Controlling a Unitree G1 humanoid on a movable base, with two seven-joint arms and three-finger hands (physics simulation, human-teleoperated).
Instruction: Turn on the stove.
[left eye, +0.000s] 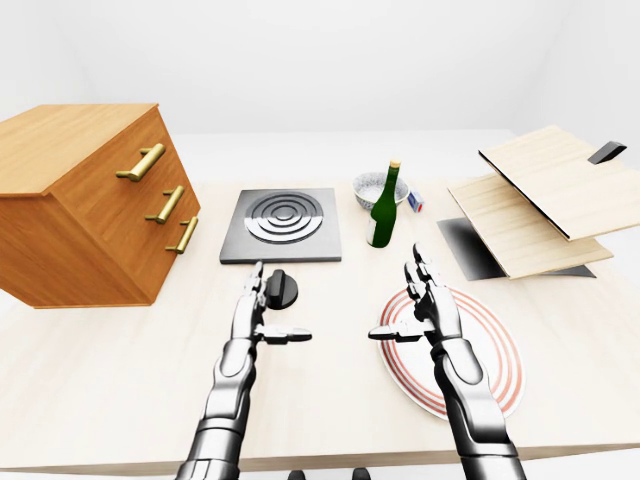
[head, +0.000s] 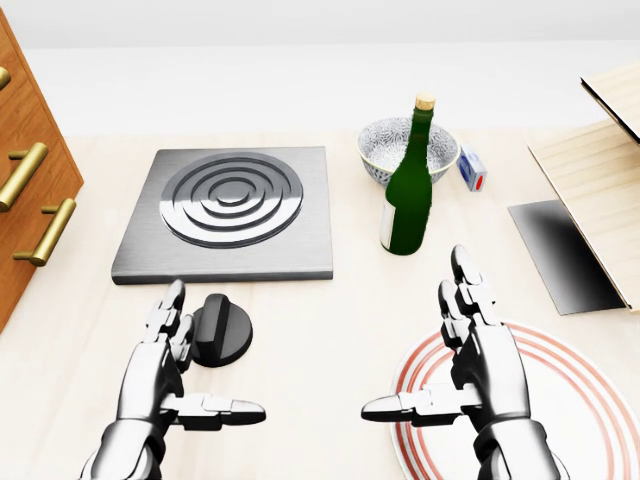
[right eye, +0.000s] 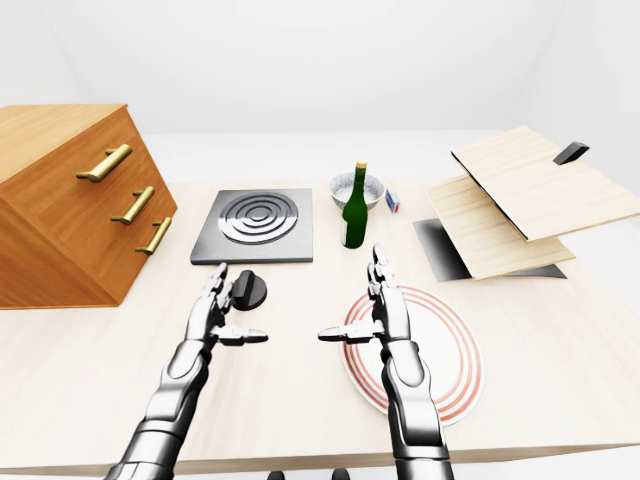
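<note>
Just beside open left hand (head: 165, 365), stove knob (head: 221, 333)

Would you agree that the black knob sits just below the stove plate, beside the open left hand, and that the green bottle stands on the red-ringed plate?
Not quite. In the head view the green bottle stands on the bare table, above the red-ringed plate, not on it. The black knob does sit below the stove plate, beside the open left hand.
</note>
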